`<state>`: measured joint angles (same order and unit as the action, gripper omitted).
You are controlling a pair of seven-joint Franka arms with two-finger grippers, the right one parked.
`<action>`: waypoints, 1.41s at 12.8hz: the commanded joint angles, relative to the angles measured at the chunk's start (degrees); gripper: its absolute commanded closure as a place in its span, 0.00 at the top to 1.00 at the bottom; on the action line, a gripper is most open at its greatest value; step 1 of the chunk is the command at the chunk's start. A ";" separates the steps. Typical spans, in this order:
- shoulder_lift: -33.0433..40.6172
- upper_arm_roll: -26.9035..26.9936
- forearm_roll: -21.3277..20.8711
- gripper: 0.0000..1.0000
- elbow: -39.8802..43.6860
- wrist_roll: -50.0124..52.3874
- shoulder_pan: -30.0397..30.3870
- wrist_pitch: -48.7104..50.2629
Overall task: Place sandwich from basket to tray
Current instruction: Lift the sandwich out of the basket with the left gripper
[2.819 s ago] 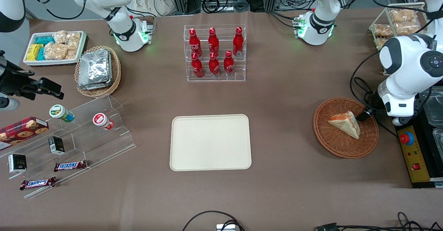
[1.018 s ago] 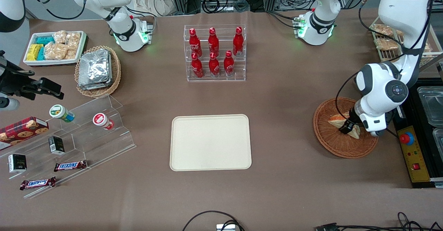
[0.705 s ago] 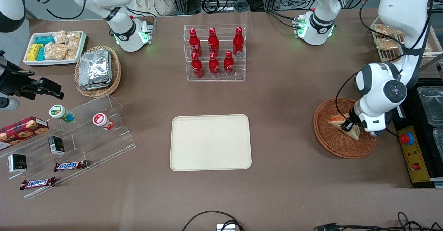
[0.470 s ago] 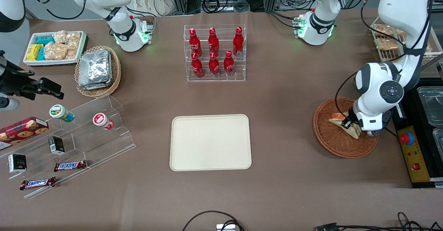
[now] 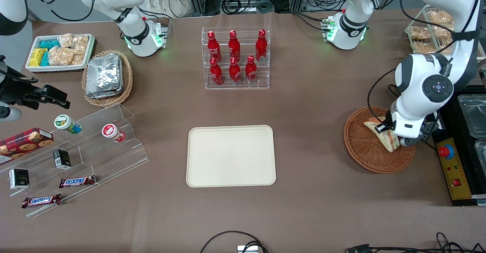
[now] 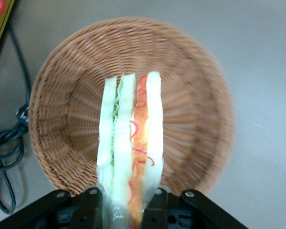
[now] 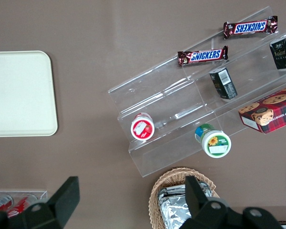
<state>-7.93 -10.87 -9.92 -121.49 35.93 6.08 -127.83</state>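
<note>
One sandwich (image 5: 385,136), one brown basket (image 5: 364,150), one cream tray (image 5: 230,156). The gripper (image 5: 383,128) is clamped on the sandwich: in the wrist view its two black fingers (image 6: 91,210) press the wedge from either side, and the bread, green and orange-red layers stand on edge over the basket (image 6: 190,90) directly below. The sandwich (image 6: 130,143) hangs clear of the weave.

Half a second ago the wedge sat lower in the basket; now it has come up with the gripper and its point tips toward the front camera. A few seconds back it lay flat in the basket with the gripper just beside it.

The tray lies bare on the counter (image 5: 322,207), well away from the gripper toward the parked arm's end. Farther from the front camera than the tray stands a clear rack (image 5: 235,58) with six red bottles, white script on them that I cannot make out.

At the parked arm's end, a clear stepped stand (image 5: 87,146) carries two bars marked SNICKERS (image 5: 77,181), two small dark boxes (image 5: 62,159), two round tubs (image 5: 67,123) and a red cookie box (image 5: 23,142). Near it sit one lighter wicker basket of foil packs (image 5: 106,77) and one white bin of bagged snacks (image 5: 60,52).
</note>
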 commanded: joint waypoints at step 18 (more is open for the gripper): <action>-18.07 -14.62 -1.15 0.02 42.29 -5.54 -13.97 19.81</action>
<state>-22.23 -25.56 -10.05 -84.80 28.09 -5.22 -110.14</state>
